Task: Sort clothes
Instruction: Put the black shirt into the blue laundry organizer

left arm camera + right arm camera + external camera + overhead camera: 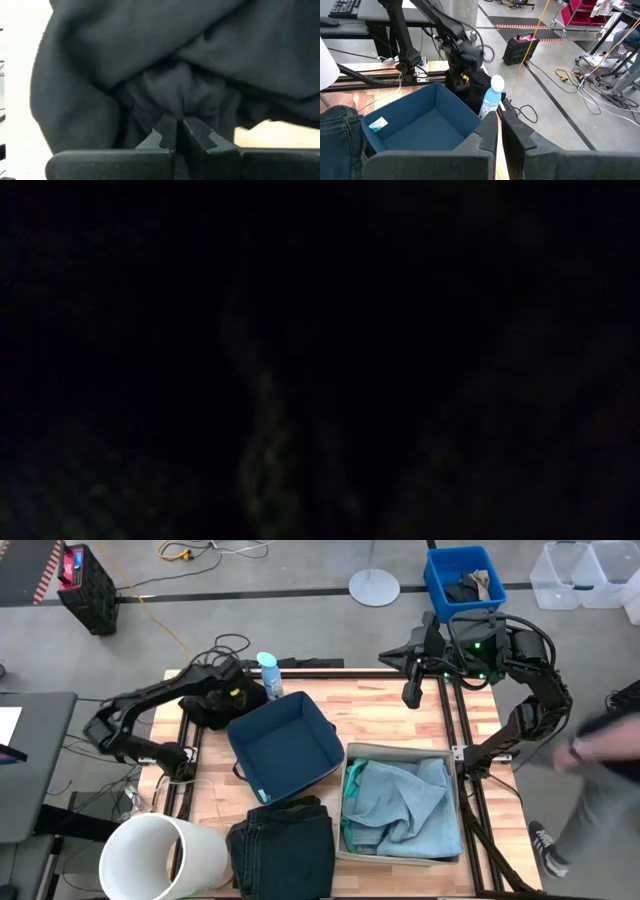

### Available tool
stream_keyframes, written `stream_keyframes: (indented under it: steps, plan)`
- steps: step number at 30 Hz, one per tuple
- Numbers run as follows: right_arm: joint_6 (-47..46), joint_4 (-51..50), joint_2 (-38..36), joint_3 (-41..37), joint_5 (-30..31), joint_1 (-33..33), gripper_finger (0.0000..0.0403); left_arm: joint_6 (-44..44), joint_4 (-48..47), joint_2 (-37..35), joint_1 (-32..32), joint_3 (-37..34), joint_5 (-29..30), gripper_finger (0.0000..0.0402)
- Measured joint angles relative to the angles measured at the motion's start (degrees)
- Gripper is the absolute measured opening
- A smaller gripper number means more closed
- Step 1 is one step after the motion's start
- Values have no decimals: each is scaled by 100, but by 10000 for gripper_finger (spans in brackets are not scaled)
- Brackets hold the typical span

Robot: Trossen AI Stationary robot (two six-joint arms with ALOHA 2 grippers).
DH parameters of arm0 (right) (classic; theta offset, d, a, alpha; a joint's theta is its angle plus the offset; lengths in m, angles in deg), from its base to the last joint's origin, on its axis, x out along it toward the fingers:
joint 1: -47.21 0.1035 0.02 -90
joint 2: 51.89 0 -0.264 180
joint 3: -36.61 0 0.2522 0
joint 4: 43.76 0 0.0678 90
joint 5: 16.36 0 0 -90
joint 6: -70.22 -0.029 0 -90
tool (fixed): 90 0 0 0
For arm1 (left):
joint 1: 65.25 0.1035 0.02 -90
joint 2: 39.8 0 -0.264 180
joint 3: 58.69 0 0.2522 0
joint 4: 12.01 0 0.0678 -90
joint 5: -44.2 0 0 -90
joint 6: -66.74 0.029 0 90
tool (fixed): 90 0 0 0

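Note:
A black garment (212, 708) lies bunched at the table's far left corner, and my left gripper (179, 122) is shut on it. In the near middle, dark navy jeans (283, 845) lie folded on the table. Pale blue and turquoise clothes (400, 805) fill a beige tray (452, 755) at the near right. My right gripper (499, 127) hangs shut and empty, high over the table's far right. The low view is dark and shows nothing. My left gripper pinches a raised pucker of the black garment's cloth (176, 102) between its two fingertips (162, 134). The fingers come steeply from above. The cloth is drawn up into creases toward them, while the rest of the garment (205, 715) spreads below on the table.
An open blue fabric bin (285, 745) stands mid-table beside a clear bottle (268, 673). A white bucket (160, 858) lies at the near left corner. A blue crate (462, 575) sits on the floor beyond the table. A person (600, 755) stands at the right.

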Motion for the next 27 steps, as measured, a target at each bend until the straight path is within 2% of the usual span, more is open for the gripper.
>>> stream_keyframes:
  steps: [7, 15, 20, 27]
  plan:
    - [4, 0, 0, 0, 0, 0, 40, -209, 10, -1370, 0, 52, 230, 1]
    - [9, 0, 0, 0, 0, 0, 40, 27, 357, -2637, 0, 531, 332, 1]
    - [11, -2, 0, 0, 0, 0, 40, 438, 772, -3102, 0, 1045, 349, 1]
    - [24, -2, 0, 0, 2, 0, 40, 985, 1247, -3314, 0, 1824, 340, 1]
